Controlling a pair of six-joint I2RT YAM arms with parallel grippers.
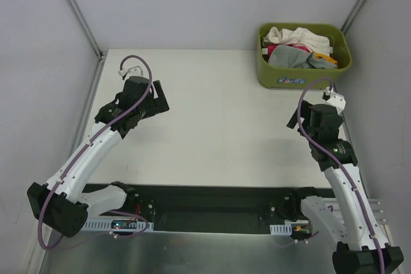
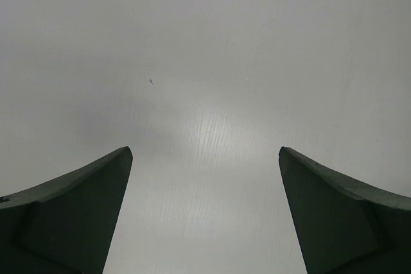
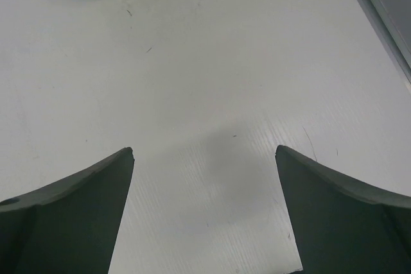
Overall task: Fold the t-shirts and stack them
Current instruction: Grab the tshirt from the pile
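Cream, pink, grey and orange t-shirts (image 1: 297,44) lie heaped in the olive bin (image 1: 302,82) at the far right corner of the table (image 1: 225,139). From the left wrist, the left gripper (image 2: 205,152) shows its fingers spread wide above the table. From the right wrist, the right gripper (image 3: 204,151) is equally spread, with the bin's corner ahead of it.

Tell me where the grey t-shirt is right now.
Top view: the grey t-shirt lies in the olive-green bin at the table's far right corner, beside the cream-white shirt.

Overhead camera looks down; wrist cameras closely face the same table (image 1: 218,133).
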